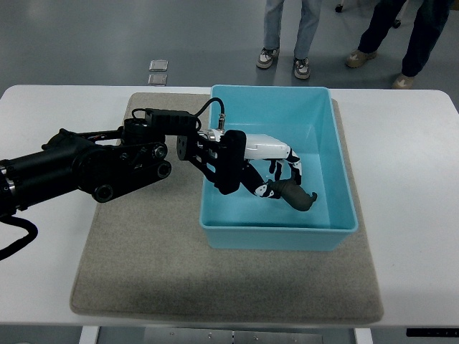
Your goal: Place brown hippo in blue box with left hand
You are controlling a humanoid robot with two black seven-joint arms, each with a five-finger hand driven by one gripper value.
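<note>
The grey mat (143,272) lies nearest on the white bench (43,100). Further along, the left hand (276,165) reaches into the blue box (280,236) — its fingers curl around the brown hippo (295,195), half hidden, low inside the box. Two people's legs (287,32) are cut off beyond.

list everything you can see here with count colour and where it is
blue box: 1, light blue, on the mat, right of centre
brown hippo: 1, dark brown, inside the box near its front wall, at the left hand's fingers
mat: 1, grey-brown, under the box on the table
table: 1, white, fills most of the view
small square items: 2, grey, on the floor beyond the table
people's legs: 2 pairs, jeans and dark trousers, top of the view
left hand: 1, white and black, reaching into the box on a black arm
</note>
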